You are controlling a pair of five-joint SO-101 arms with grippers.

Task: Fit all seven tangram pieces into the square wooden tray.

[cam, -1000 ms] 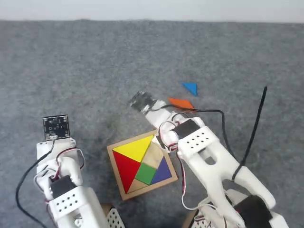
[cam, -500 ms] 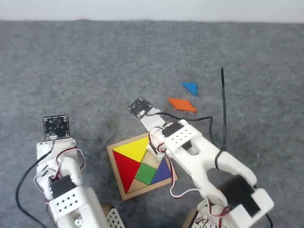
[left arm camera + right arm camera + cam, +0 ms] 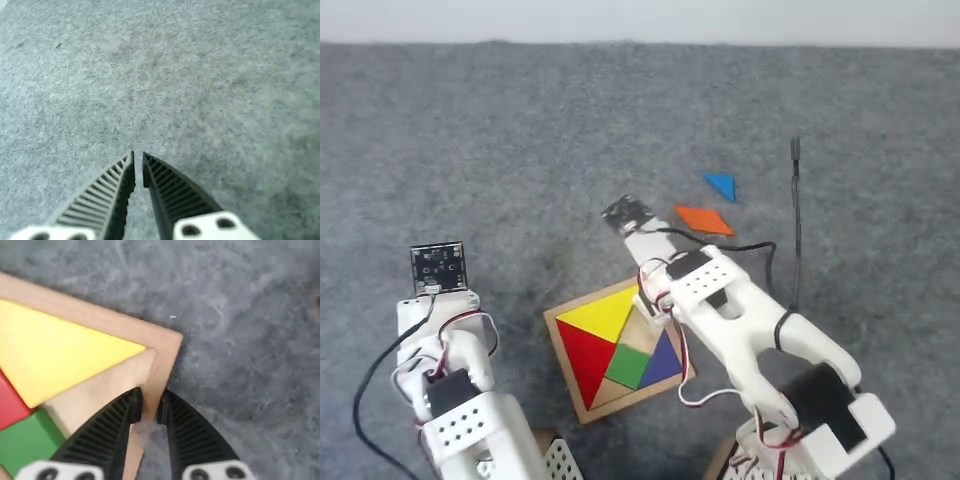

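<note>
Here the right pincer (image 3: pixel 148 401) pinches the tray (image 3: pixel 165 347) rim by its corner; the orange piece (image 3: pixel 703 219) lies beyond that corner.

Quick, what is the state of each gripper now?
Left gripper: shut, holding nothing.
Right gripper: shut on the wooden tray, at its rim.

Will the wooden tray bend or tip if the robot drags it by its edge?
Probably stiff: the wooden tray looks thick-rimmed where the right gripper's fingers pinch it. Lying flat on grey carpet, it should slide and drag, not tip.
</note>
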